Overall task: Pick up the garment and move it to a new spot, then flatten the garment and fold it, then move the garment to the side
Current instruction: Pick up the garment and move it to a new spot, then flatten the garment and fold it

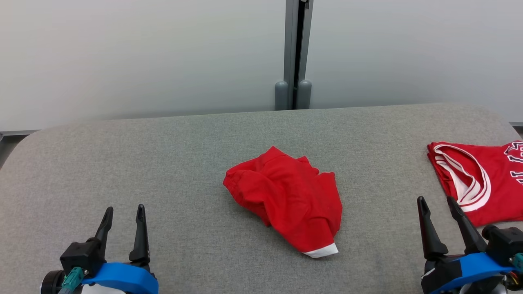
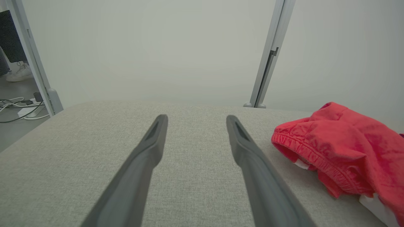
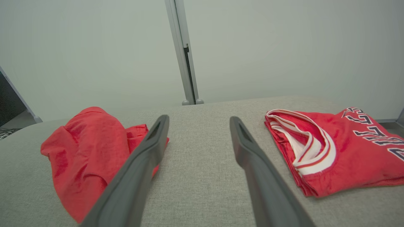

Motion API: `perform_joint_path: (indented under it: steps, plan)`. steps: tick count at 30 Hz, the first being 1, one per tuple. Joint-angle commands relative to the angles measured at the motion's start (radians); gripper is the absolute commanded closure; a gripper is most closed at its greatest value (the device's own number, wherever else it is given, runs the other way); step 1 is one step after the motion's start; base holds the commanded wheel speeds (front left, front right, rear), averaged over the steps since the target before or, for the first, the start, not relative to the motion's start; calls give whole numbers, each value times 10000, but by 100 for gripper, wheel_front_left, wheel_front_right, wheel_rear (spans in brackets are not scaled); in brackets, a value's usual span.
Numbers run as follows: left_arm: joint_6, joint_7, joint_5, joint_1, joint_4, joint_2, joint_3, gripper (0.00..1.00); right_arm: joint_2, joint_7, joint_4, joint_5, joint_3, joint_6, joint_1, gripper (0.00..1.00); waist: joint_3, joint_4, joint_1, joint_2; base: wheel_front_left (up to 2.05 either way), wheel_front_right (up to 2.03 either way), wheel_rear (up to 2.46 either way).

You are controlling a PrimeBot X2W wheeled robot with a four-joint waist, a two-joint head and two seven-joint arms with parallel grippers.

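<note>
Since the crumpled red garment (image 1: 286, 204) lies untouched at the middle of the table (image 1: 163, 163) in the head view, pick-up is judged pending; the left gripper (image 1: 125, 208) and right gripper (image 1: 436, 200) are held spread and empty. In the left wrist view, a reach rightward is called for. In the right wrist view, dark lettering on the folded jersey (image 3: 331, 151) is cut off and cannot be read.

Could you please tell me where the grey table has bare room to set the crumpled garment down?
Bare: the left of the table, from the left gripper to the crumpled garment, and the strip behind it. Crowded: the right end, where the folded jersey lies.
</note>
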State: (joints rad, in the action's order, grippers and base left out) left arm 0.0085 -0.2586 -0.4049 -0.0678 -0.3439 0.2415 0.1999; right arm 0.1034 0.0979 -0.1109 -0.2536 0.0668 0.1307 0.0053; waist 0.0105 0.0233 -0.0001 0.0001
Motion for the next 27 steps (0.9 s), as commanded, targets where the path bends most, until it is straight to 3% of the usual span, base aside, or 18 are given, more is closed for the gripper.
perform_joint_path:
  steps: [1,20,23,27]
  plan:
    - [-49,-55,-1,-13,-17,16,-29,0,-22,17,-21,71,-32,1,79,0,-7,14,1,-1,0,0,0]
    - [-92,-73,-37,-328,49,-97,28,0,-102,27,57,209,-181,1,-123,0,-204,97,1,-1,0,0,0]
    - [-524,414,-305,-475,191,-372,425,0,-97,5,134,211,-256,1,-212,0,-297,164,1,-1,0,0,0]
    - [-1096,1864,-387,-758,-258,-632,1647,0,-60,-8,142,171,-480,1,-457,0,-484,426,1,-1,0,0,0]
